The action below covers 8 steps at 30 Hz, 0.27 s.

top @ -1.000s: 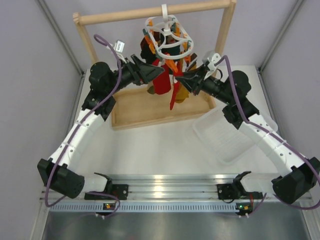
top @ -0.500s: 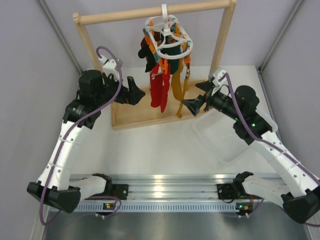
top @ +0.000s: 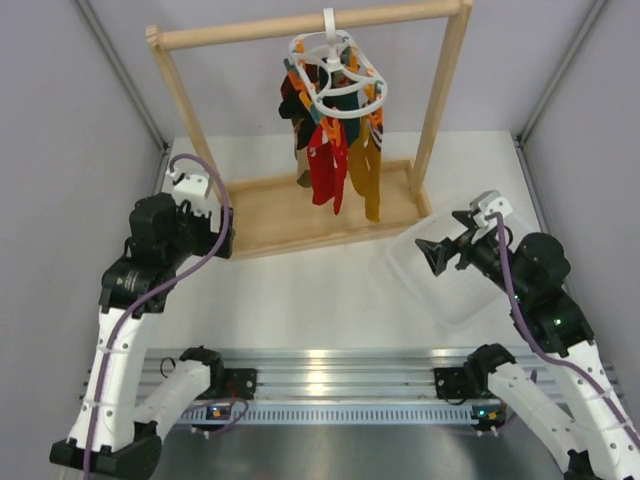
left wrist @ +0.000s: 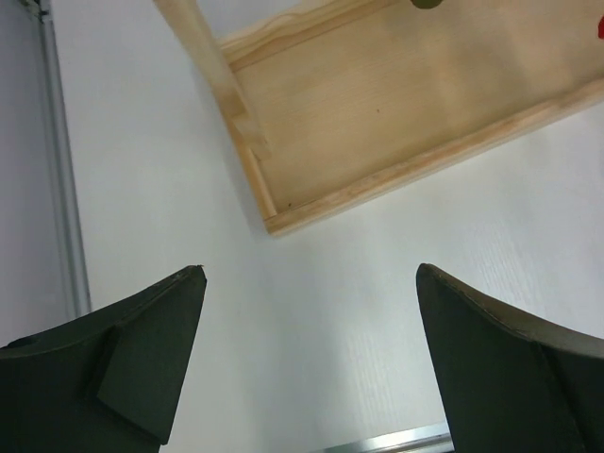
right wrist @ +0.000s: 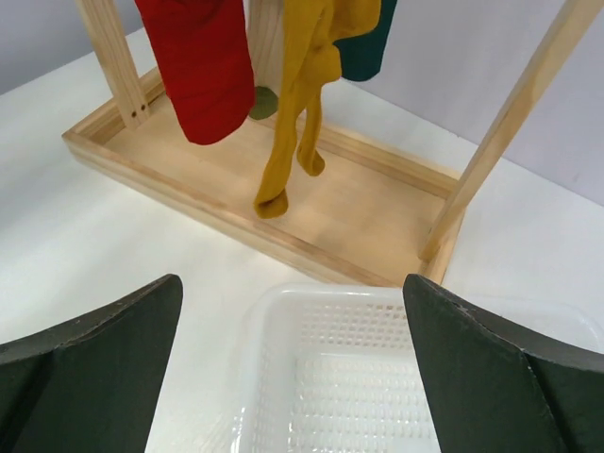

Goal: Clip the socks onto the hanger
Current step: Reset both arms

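White table point(top: 300, 290), left end effector point(left wrist: 310, 269) spread wide (empty), right end effector point(right wrist: 291, 279) likewise

- The left arm point(top: 115, 340) rises from its base at the lower left of the top view and runs toward 12 o'clock. At the dark wrist block it bends so that the left jaws face roughly 3 o'clock.
- In the left wrist view the left jaws stand wide apart. The two dark fingers point(left wrist: 142, 359) sit at the lower corners with nothing between them.
- The right arm point(top: 560, 330) climbs from its base at the lower right toward 11 o'clock. The right jaws face about 9 o'clock.
- In the right wrist view the right jaws are also spread wide, with one finger point(right wrist: 94, 368) at each lower corner and nothing gripped.
- The two arms are well apart from each other.
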Motion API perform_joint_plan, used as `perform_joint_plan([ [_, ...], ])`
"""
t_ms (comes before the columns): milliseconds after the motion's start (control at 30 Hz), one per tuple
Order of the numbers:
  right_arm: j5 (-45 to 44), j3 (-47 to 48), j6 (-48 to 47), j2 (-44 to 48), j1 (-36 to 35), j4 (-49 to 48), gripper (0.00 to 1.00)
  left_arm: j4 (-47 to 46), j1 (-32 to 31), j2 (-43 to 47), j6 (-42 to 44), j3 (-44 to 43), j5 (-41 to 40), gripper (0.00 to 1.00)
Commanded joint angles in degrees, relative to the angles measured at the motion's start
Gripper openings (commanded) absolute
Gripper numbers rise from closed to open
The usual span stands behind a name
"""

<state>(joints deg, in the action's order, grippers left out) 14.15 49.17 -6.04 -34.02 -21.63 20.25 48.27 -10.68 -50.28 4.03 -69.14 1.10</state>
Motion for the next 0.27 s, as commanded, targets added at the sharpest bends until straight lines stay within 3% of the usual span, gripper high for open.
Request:
perform_joint_plan([
  [0,-0.1,-0.5,0.2,3.3,1.3,2.3,1.00,-0.3,1.0,3.3,3.3,1.6,-2.4,0.98],
  [233,1.9,-1.1,1.5,5.3,4.2,2.1,0.99,-2.0,2.9,5.0,1.2,4.7,-5.4,0.98],
])
